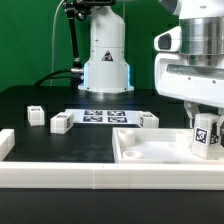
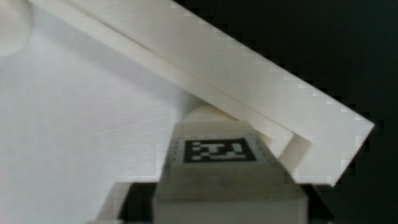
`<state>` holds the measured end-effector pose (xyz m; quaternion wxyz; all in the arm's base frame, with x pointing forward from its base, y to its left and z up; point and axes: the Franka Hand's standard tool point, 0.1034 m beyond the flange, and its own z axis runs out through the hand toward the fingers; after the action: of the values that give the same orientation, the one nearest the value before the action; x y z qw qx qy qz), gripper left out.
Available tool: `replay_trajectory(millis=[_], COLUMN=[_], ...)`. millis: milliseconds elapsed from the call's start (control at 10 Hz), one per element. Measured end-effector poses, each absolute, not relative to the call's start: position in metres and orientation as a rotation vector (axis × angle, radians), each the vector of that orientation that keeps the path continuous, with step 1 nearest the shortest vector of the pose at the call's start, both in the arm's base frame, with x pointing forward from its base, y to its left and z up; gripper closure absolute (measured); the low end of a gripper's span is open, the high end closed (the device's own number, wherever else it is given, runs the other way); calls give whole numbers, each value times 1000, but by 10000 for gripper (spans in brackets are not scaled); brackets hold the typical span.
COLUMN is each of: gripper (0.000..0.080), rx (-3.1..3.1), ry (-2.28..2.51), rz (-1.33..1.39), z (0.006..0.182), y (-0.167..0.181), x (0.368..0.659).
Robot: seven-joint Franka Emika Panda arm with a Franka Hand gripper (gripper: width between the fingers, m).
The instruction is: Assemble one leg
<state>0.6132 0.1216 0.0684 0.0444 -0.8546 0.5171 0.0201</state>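
Note:
My gripper (image 1: 204, 122) is at the exterior view's right, shut on a leg (image 1: 207, 137), a small white block with a black-and-white tag. It holds the leg upright over the right corner of the large white panel (image 1: 140, 152) with a raised rim. In the wrist view the leg (image 2: 219, 160) sits between my fingers (image 2: 146, 200), its tag facing the camera, close to the panel's rim corner (image 2: 267, 90). Three more legs lie on the black table: two at the left (image 1: 35, 115) (image 1: 60, 123) and one behind the panel (image 1: 148, 120).
The marker board (image 1: 100, 115) lies flat at the table's middle, in front of the robot base (image 1: 106, 60). A long white rail (image 1: 90, 178) runs along the table's front edge, with an upright end at the left (image 1: 5, 143).

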Motion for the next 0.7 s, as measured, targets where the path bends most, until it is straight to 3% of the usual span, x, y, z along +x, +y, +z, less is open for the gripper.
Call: replay_trajectory(millis=[300,400,500,600,700], gripper=[509,452,316,316,178], rx=[-2517,-2519,-2522,-2546,-2568], ry=[1710,1706,1701,1664,1627], rz=[80,79,79,77,75], z=[69,69,69,69,69], y=[122,122,122,122,124], x=[614,614,614,614,614])
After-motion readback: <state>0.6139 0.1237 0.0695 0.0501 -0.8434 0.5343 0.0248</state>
